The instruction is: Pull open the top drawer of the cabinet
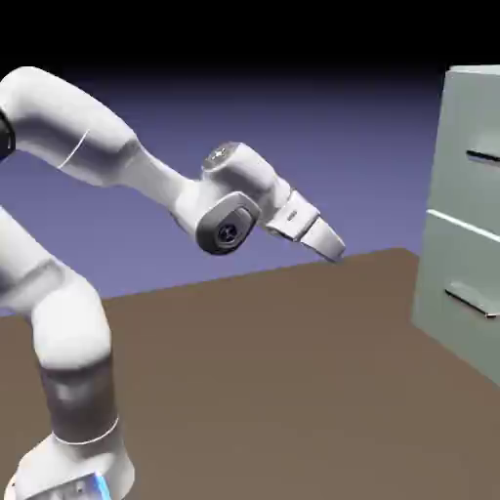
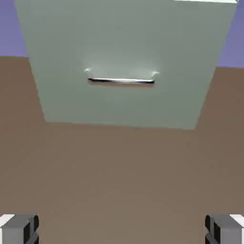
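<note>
From my seat, the exterior view has the cabinet [image 1: 439, 215] at three o'clock, cut off by the frame edge, with the top drawer [image 1: 464, 166] at about two o'clock and its dark bar handle [image 1: 483, 156] showing. The lower drawer [image 1: 459, 293] sits beneath it, past three o'clock, with its own handle [image 1: 472, 301]. My arm [image 1: 73, 327] rises from seven o'clock, bends over at ten, and brings the gripper [image 1: 332, 252] just right of centre, pointing toward four o'clock and well apart from the cabinet. Both drawers look shut. In the hand view, I have the fingertips [image 2: 19, 229] spread wide at seven and five o'clock, holding nothing, with brown tabletop [image 2: 119, 181] between them. One drawer front shows at twelve o'clock, probably the lower one, though the crop makes that hard to confirm.
</note>
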